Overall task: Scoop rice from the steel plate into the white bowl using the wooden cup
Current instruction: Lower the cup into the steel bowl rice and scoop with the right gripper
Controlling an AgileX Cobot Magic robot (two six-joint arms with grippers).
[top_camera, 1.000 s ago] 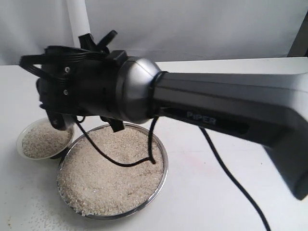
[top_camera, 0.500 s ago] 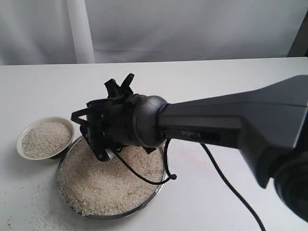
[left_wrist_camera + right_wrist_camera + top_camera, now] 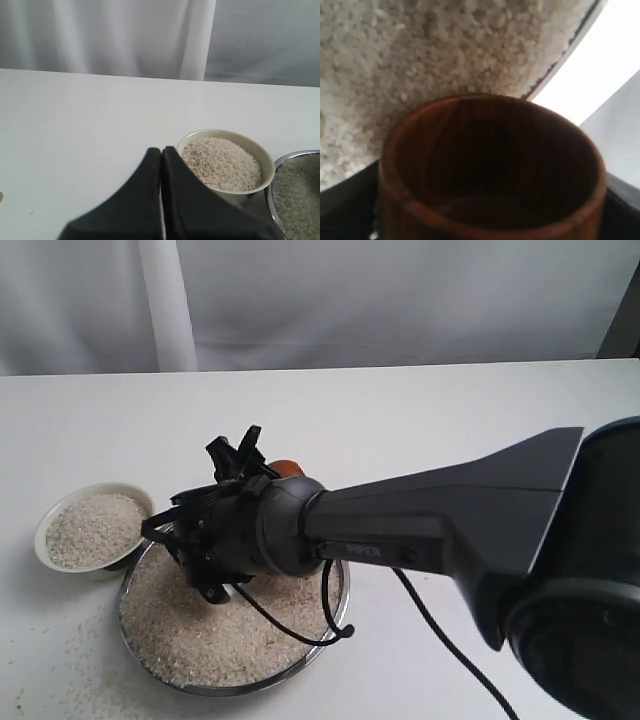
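The wooden cup [image 3: 490,165], judged light, rigid and smooth enough to slip unless clamped across its barrel, is held so, empty, in the widely spread right gripper [image 3: 482,207], close over the loose rice [image 3: 420,60] near the steel plate's [image 3: 560,54] rim

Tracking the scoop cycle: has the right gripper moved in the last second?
Yes. The right gripper with the wooden cup came down, mostly straight, over the steel plate.

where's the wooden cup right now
Exterior view: the wooden cup is in the right jaws over the steel plate's far side, right of the white bowl.
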